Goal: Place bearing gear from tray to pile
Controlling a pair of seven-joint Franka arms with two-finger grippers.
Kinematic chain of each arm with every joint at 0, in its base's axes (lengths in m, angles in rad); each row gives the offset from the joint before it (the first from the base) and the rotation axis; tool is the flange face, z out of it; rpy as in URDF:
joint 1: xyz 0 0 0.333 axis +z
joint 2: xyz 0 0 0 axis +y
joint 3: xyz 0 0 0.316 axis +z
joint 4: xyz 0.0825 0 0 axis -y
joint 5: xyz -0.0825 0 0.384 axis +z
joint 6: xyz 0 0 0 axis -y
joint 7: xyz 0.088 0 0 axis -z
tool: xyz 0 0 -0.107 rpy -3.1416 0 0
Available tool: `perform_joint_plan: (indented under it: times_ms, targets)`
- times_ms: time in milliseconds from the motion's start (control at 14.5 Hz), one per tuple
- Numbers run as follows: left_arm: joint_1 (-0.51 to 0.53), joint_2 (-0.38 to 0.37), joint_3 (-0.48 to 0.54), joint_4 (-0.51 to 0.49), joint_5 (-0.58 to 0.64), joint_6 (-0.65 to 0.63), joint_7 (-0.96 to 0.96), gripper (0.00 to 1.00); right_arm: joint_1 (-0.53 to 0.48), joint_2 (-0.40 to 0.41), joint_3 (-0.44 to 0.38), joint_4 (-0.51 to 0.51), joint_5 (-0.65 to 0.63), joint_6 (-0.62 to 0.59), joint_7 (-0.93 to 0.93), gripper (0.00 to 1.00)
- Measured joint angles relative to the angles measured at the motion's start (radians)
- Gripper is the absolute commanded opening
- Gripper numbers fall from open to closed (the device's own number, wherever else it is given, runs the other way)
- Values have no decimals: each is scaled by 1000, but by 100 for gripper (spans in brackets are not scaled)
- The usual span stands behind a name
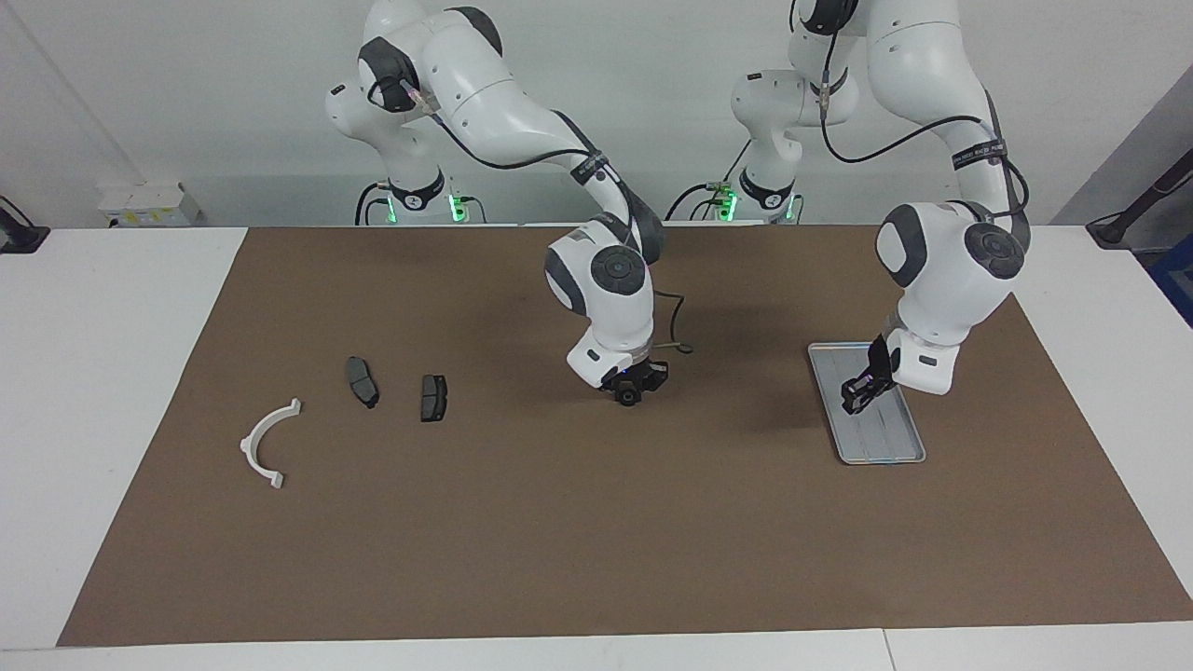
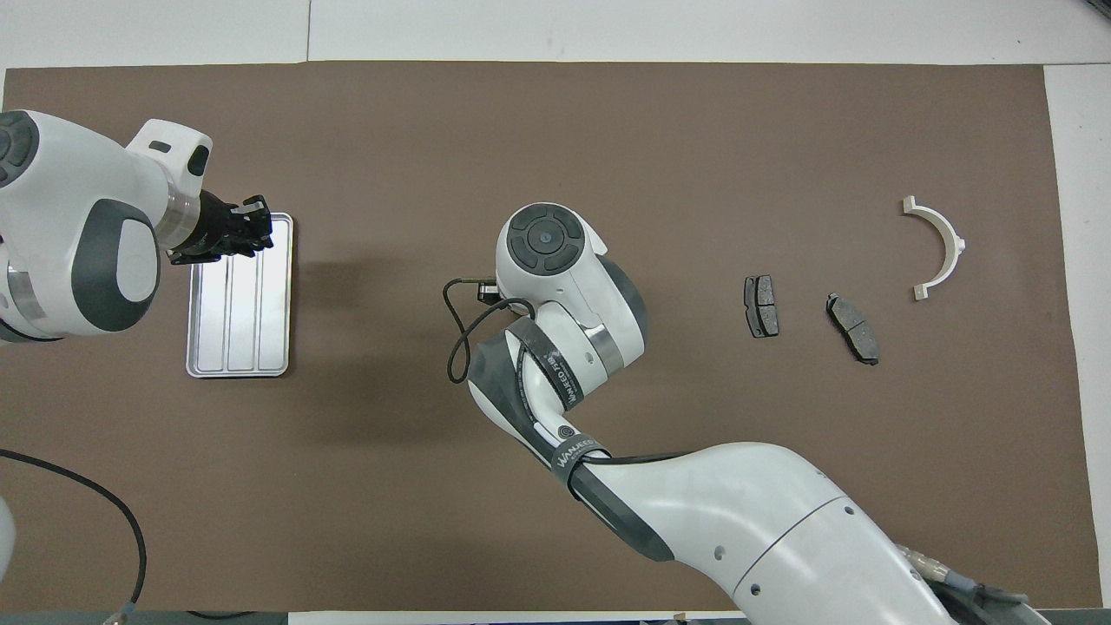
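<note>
In the facing view my right gripper (image 1: 632, 390) reaches down to the middle of the brown mat, shut on the small dark round bearing gear (image 1: 629, 398), which sits at mat level. In the overhead view the right wrist hides both. My left gripper (image 1: 857, 396) (image 2: 252, 233) hangs shut over the tray (image 1: 885, 443) (image 2: 239, 330), most likely holding something small. The silver tray lies toward the left arm's end, with nothing showing in it. The pile lies toward the right arm's end: a white half-ring bracket (image 1: 247, 445) (image 2: 955, 243) and two dark brake pads (image 1: 362, 381) (image 1: 432, 397).
A brown mat (image 1: 596, 540) covers most of the white table. A thin black cable (image 2: 451, 338) loops off the right wrist above the mat. The brake pads (image 2: 761, 305) (image 2: 852, 327) lie between the right gripper and the bracket.
</note>
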Motion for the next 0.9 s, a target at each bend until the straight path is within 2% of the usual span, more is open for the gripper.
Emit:
perform_joint_plan:
  times_ms: [415,898]
  targets:
    - [-4,0,-1,0,-1,0,0,0,-10,0,-2,7,1,-27,-26,0]
    - [-23,-8,-2,3,-8,0,-26,0,-166,-21,-8,59,1,-172,-331,0]
